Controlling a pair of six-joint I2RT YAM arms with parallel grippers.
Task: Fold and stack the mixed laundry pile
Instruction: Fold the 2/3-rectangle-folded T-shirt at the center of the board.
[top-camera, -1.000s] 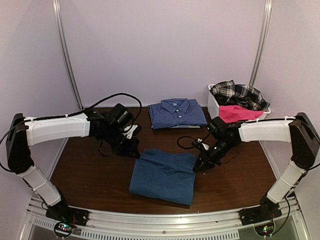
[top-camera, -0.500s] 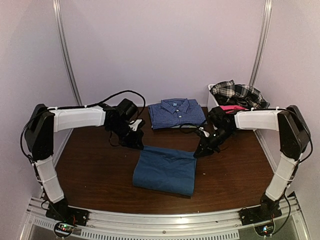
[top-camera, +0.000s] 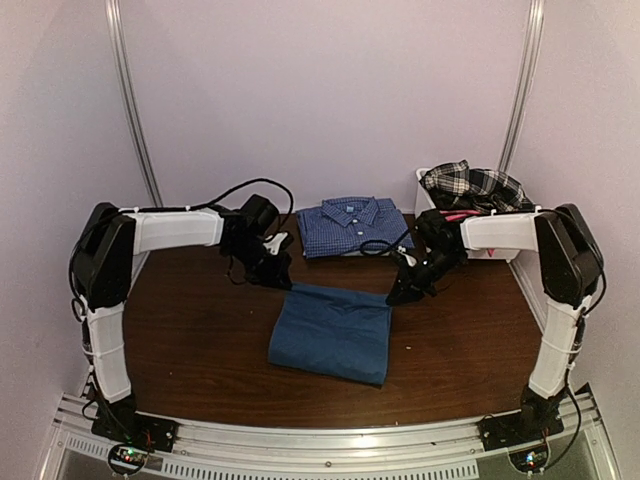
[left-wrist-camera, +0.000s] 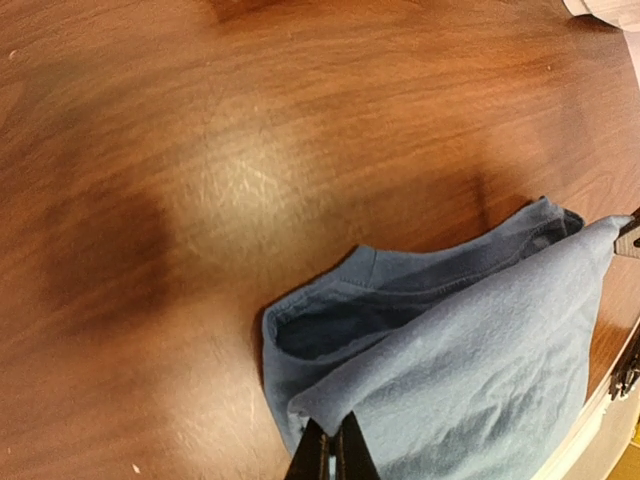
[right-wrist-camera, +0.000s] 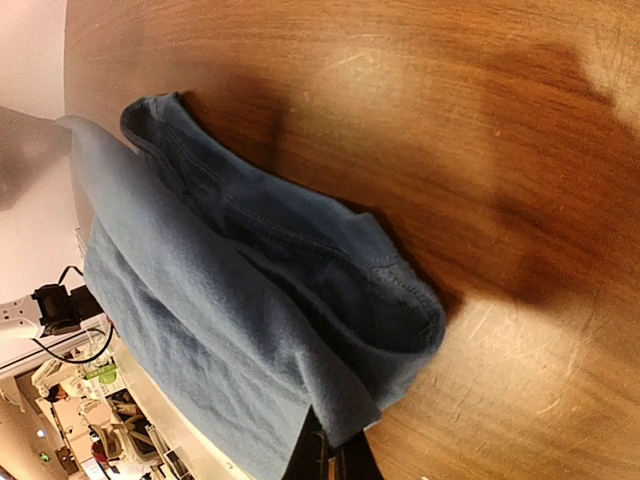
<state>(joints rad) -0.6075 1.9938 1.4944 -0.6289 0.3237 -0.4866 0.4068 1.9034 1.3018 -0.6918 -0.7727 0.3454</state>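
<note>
**Both my claws pinched on the blue T-shirt's far corners**

My left arm stands elbow-high at 9 o'clock, its forearm reaching inward. My left gripper (top-camera: 278, 272) sits low at the far-left corner of the dark blue T-shirt (top-camera: 332, 330), fingers (left-wrist-camera: 318, 455) clamped tight on a fold of its cloth. My right arm mirrors this from 3 o'clock, with my right gripper (top-camera: 397, 293) nipping the far-right corner. The T-shirt lies folded mid-table (top-camera: 190, 330). A folded blue checked shirt (top-camera: 355, 226) rests at 12 o'clock. At 2 o'clock the white bin (top-camera: 428, 212) holds a plaid shirt (top-camera: 478, 187) over a pink piece (top-camera: 462, 214).
</note>
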